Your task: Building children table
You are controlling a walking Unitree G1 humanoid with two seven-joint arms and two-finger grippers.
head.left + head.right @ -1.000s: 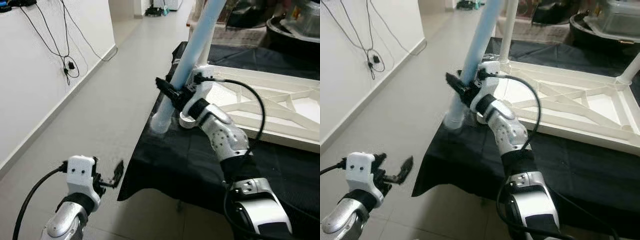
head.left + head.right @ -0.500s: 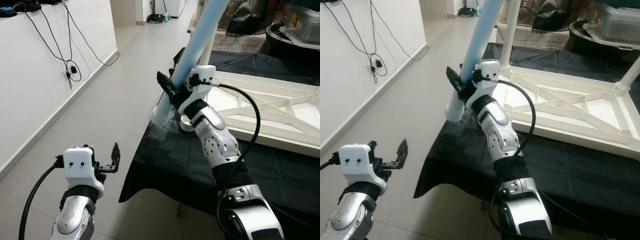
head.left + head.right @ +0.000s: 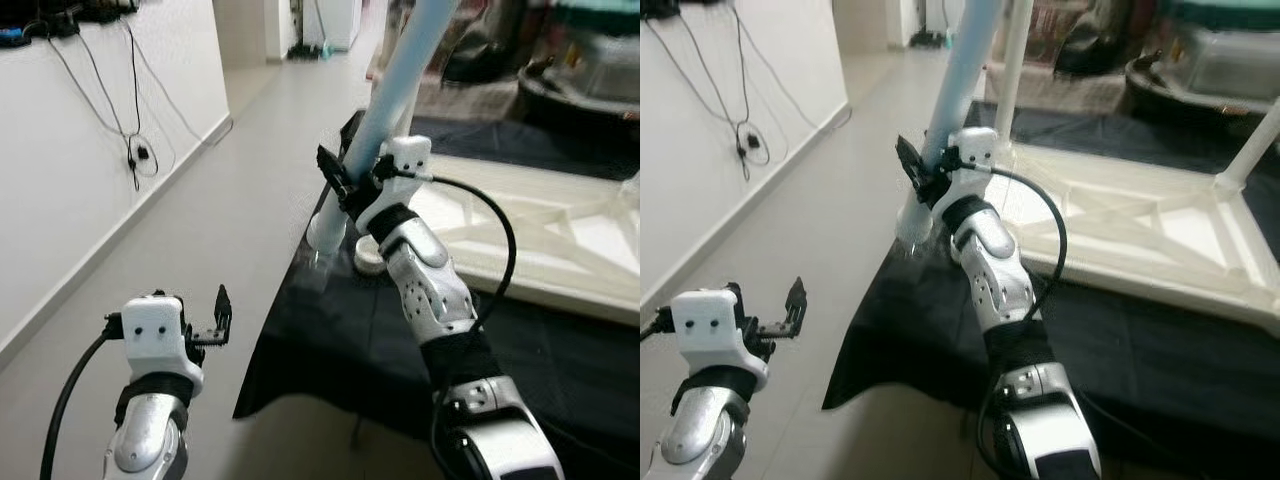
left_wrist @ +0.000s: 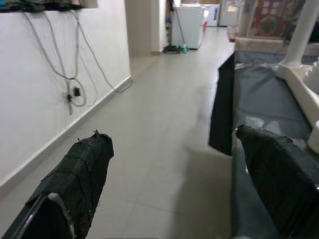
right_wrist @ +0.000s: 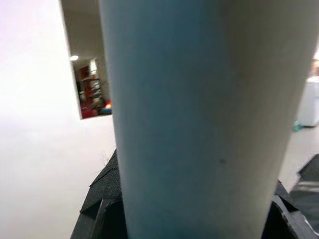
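Black-draped bench edge [image 3: 300, 330] nearest, cloth hanging over the grey tiled floor.

Left gripper [image 3: 218, 318]: low, off the bench, over open floor, fingers spread wide with nothing between them. A second ago it sat lower and angled outward; it has risen slightly and now points straight ahead alongside the bench. Idle-ready, not engaged.

Right gripper [image 3: 917, 176]: clamped round the pale blue cylindrical table leg [image 3: 385, 110], low on the tube. Wrist view confirms black pads hugging the tube [image 5: 189, 124]. Grip unchanged over the last second.

Leg's lower end [image 3: 325, 232] hovers at the bench corner, just beside the round white socket [image 3: 368, 258] on the near corner of the white upturned plastic tabletop frame [image 3: 1140, 240]. It has crept a little up and toward the frame, still tilted, not seated.

Far: two white legs already stand upright in the frame's back corners [image 3: 1015, 60], [image 3: 1245, 155].

Judgement: alignment step under way; leg must come upright over the socket before pressing down. Overhang at the bench edge risks a miss.
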